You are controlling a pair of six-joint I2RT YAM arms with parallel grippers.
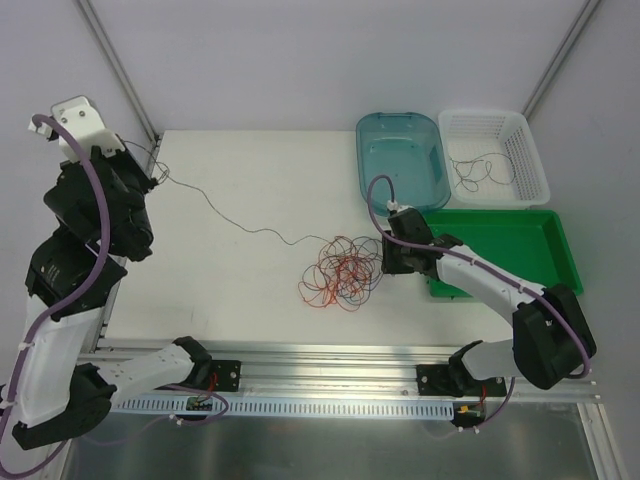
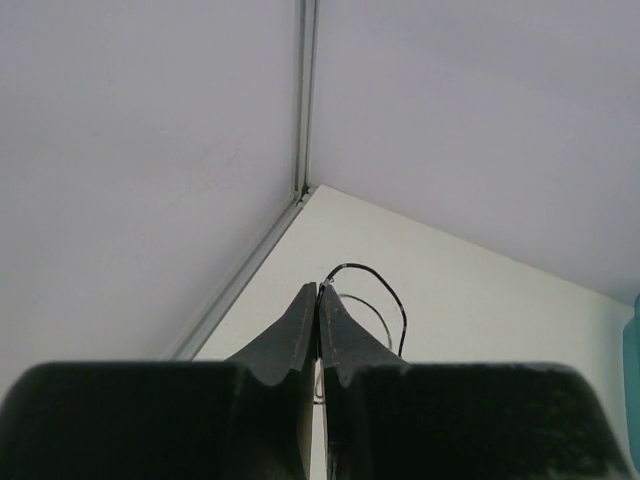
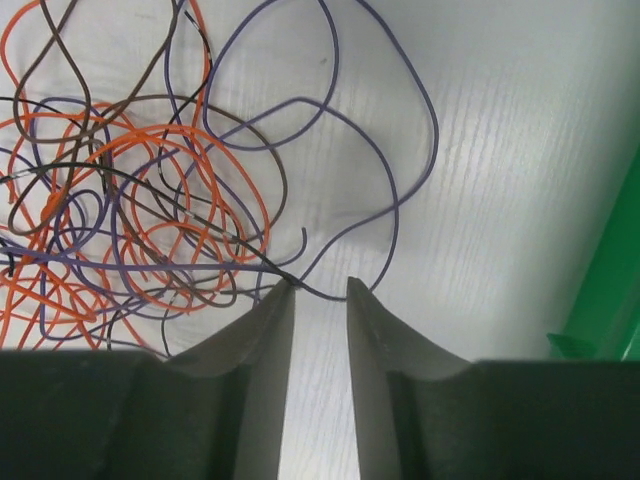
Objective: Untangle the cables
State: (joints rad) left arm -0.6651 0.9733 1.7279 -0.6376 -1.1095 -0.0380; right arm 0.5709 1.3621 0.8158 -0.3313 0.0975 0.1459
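Top view first: I'm holding my left gripper (image 1: 150, 176) up at the far left corner of the table (image 1: 250, 190), and a black strand (image 1: 240, 227) is running from it across the white top to the tangle of cables (image 1: 340, 272), which is lying mid-table, a little to the right. My right gripper (image 1: 385, 262) is sitting at the tangle's right edge, just beside the green tray (image 1: 520, 250). Behind that tray the blue bin (image 1: 400, 165) and the white basket (image 1: 530, 165) are standing side by side, with a thin dark strand (image 1: 478, 172) curling inside the basket.

Over to my left wrist: the left gripper (image 2: 318, 298) is pressing its fingers tight together, tips touching, and I'm pinching the black strand (image 2: 390, 286) there; it's arcing out from the tips above the table (image 2: 480, 300).

Now my right wrist: the right gripper (image 3: 320, 290) is standing with its fingers parted by a narrow gap, clamping nothing. A purple strand (image 3: 397, 205) is crossing right at the tips. The tangle of cables (image 3: 130, 200), orange, dark and purple loops, is spreading up and left of them, and the green tray (image 3: 610, 290) is showing at the right edge.
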